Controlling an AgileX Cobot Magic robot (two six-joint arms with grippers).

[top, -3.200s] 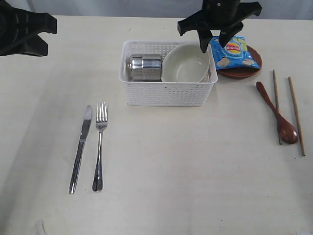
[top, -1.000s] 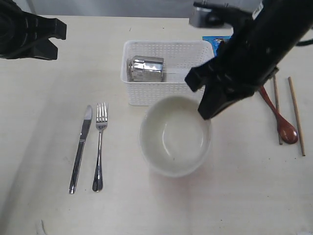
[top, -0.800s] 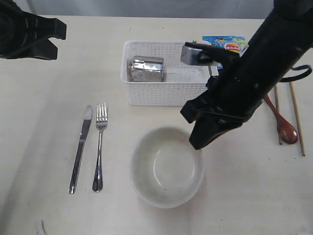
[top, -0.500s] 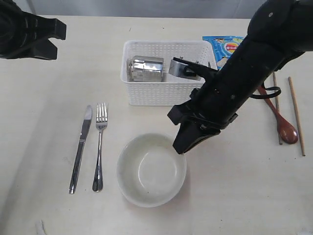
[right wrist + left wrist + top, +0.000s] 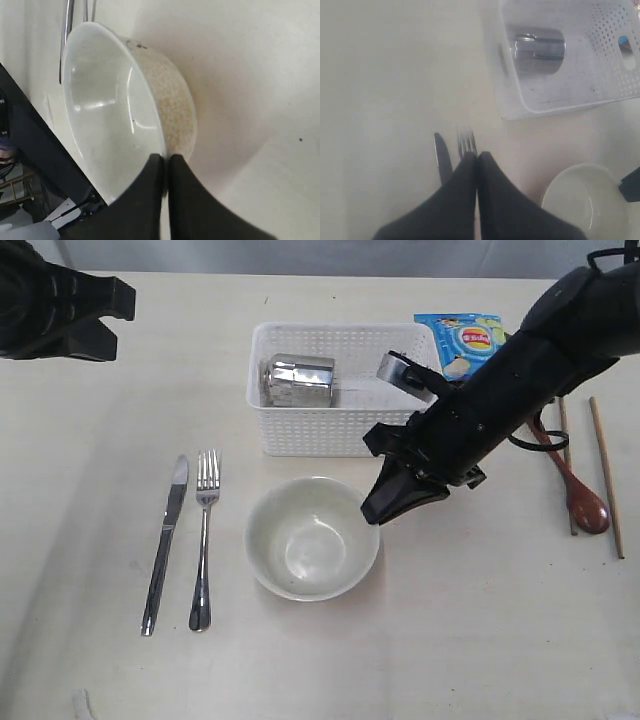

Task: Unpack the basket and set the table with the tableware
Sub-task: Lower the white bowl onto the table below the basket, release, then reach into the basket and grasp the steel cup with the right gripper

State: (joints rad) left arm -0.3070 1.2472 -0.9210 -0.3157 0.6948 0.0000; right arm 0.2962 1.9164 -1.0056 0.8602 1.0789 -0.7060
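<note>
The off-white bowl (image 5: pixel 312 538) (image 5: pixel 115 115) is low over the table (image 5: pixel 450 640), in front of the white basket (image 5: pixel 340 432) and right of the fork (image 5: pixel 203 540) and knife (image 5: pixel 165 540). My right gripper (image 5: pixel 372 513) (image 5: pixel 164 158) is shut on the bowl's right rim, one finger inside and one outside. A steel cup (image 5: pixel 297 380) (image 5: pixel 539 49) lies on its side in the basket (image 5: pixel 600 102). The wooden spoon (image 5: pixel 570 478) and two chopsticks (image 5: pixel 605 475) lie at the right. My left gripper (image 5: pixel 477 156) hangs shut and empty high over the fork (image 5: pixel 466 142) and knife (image 5: pixel 441 157).
A blue chip bag (image 5: pixel 466 340) lies behind the basket's right end, partly covered by my right arm (image 5: pixel 520 380). The left arm (image 5: pixel 55 305) hovers at the far left corner.
My right gripper lifted the bowl out of the basket and brought it down in front of it. In the last half second the bowl sank and shifted a little toward the basket. The left arm stayed still.
</note>
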